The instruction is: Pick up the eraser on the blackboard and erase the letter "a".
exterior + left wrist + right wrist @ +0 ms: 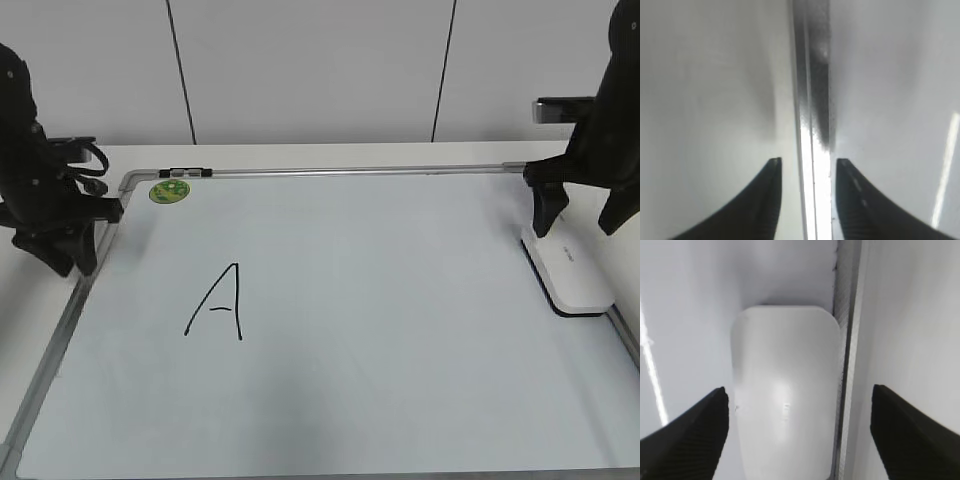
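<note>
One board (400, 330), one eraser (568, 270), one drawn letter (218, 302) (a capital A, left of centre), one green sticker (170, 190) at the far-left corner, two grippers. No small "a" shows in any view. The eraser lies flat on the board at its right edge, long side against the frame. The right gripper (578, 215) hangs just over the eraser's far end, jaws spread wide, touching nothing. The left gripper (62, 245) sits at the board's left edge, jaws a little apart, empty.

The right wrist view alone shows the eraser (785, 390) centred between the two fingertips (690, 435) and snug beside the frame rail (847, 365). The left wrist view shows only the left frame rail (812, 125) running between the left gripper (807, 172) tips, blurred. Only the exterior view shows the A and sticker.
</note>
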